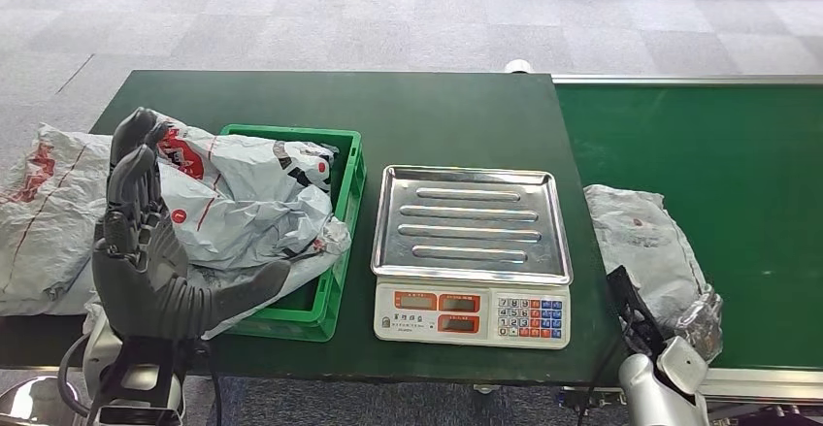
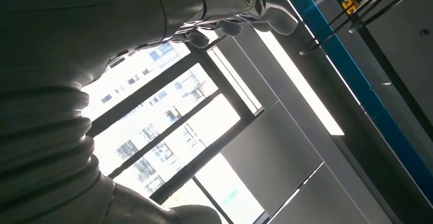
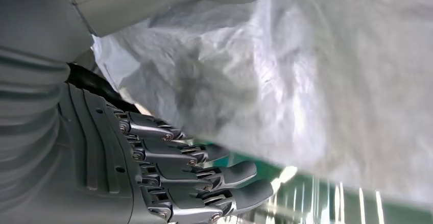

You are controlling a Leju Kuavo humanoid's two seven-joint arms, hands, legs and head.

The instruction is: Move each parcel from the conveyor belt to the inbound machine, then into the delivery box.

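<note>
Head view: scale (image 1: 471,251) beside crate (image 1: 342,214).

The table (image 1: 456,120) is dark green, the conveyor belt (image 1: 708,145) a brighter green. The crate (image 1: 342,242) is bright green; the parcels in it (image 1: 252,203) are pale grey with red and black print. The parcel on the belt (image 1: 645,242) is plain grey. The scale (image 1: 473,251) has a silver ribbed tray, cream base, red displays, and blue, white and red keys. The left hand (image 1: 146,251) is dark grey.

Crinkled glossy grey plastic parcel (image 1: 648,242), shiny ribbed metal scale pan (image 1: 471,222), matt green plastic crate (image 1: 342,214).
</note>
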